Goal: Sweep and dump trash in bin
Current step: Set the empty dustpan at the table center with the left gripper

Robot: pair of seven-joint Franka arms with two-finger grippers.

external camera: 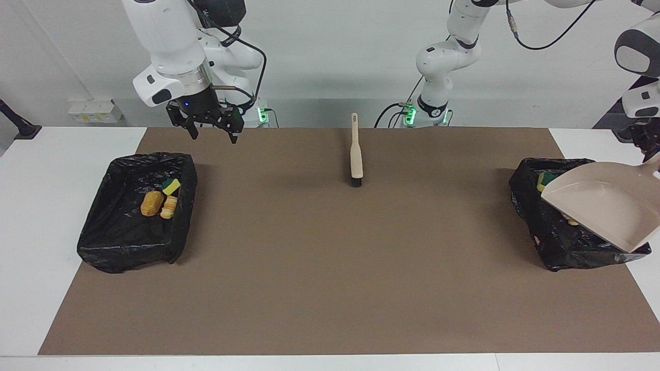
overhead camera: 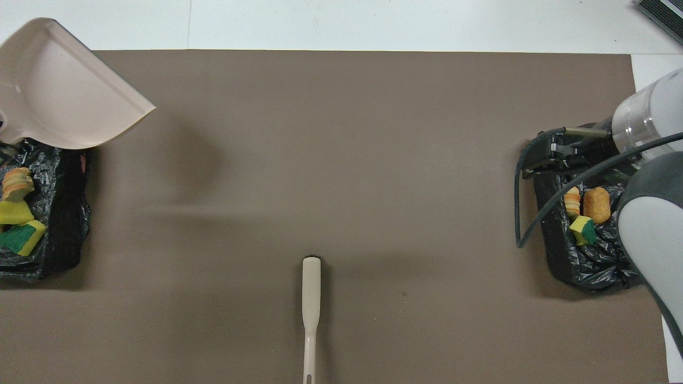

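Observation:
Trash lies in two black-lined bins. In the bin [external camera: 111,226] at the right arm's end lie a yellow-green sponge chunk [external camera: 171,186] and two bread lumps [external camera: 151,203]; they also show in the overhead view [overhead camera: 596,205]. My right gripper [external camera: 213,132] hangs open and empty over that bin's edge nearer the mat's middle. My left gripper [external camera: 650,152], at the frame's edge, is shut on the beige dustpan's handle and holds the dustpan [external camera: 603,203] tilted over the bin [external camera: 572,252] at the left arm's end. That bin holds sponge chunks [overhead camera: 15,213] and a bread lump [overhead camera: 17,183].
A beige hand brush [external camera: 356,154] lies on the brown mat [external camera: 330,268] midway between the arms, near the robots' edge, bristles pointing away from them. White table shows around the mat.

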